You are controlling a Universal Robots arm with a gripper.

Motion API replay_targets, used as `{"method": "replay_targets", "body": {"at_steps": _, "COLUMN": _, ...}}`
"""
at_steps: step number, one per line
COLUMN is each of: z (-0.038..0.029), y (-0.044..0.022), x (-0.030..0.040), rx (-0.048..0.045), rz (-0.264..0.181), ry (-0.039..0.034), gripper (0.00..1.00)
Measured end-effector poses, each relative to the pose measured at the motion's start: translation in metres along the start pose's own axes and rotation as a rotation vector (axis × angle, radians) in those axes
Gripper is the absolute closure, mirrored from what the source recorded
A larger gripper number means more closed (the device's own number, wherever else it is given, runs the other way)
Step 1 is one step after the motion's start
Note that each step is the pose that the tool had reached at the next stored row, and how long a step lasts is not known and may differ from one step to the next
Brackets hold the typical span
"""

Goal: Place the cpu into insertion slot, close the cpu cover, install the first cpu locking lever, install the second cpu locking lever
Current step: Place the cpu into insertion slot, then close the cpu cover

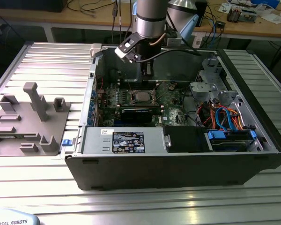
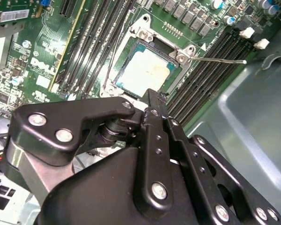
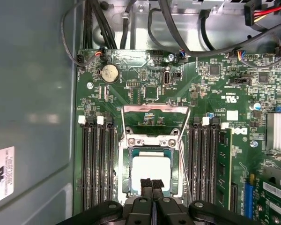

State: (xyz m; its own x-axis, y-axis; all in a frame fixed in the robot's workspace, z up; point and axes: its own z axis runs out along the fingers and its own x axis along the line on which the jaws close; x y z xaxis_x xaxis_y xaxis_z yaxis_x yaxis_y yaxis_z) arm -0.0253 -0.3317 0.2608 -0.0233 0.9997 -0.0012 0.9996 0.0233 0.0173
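**Tool** (image 3: 152, 183): fingers shut together with nothing between them. The tips hung in the air, clear above the socket (image 3: 123, 164).

**Chip** (image 3: 147, 171): lay seated in the socket, its pale top lying bare.

**Cover** (image 3: 152, 141): stood open, raised on its hinge at the side of the socket.

**Lever** (image 2: 220, 59): a thin wire rod that stood out sideways from the socket, across the memory slots (image 2: 210, 77). It appeared unhooked.

**Risks, as judged:**
- The cover was open, so an off-centre push could tip or shift the chip on the socket's contacts.
- Tips sliding off the cover could scrape the chip, or the board (image 3: 145, 84) beside the socket.
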Motion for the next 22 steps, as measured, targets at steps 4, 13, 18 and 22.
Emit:
{"method": "replay_targets", "body": {"at_steps": 4, "z": -0.0073, "y": 0.0001, "x": 0.0, "rx": 0.0, "rz": 0.0, "ry": 0.0, "gripper": 0.89}}
{"method": "replay_targets", "body": {"at_steps": 13, "z": -0.016, "y": 0.0003, "x": 0.0, "rx": 0.0, "rz": 0.0, "ry": 0.0, "gripper": 0.89}}
{"method": "replay_targets", "body": {"at_steps": 18, "z": -0.0162, "y": 0.0003, "x": 0.0, "rx": 0.0, "rz": 0.0, "ry": 0.0, "gripper": 0.89}}
{"method": "replay_targets", "body": {"at_steps": 22, "z": -0.0163, "y": 0.0007, "x": -0.0001, "rx": 0.0, "rz": 0.0, "ry": 0.0, "gripper": 0.89}}
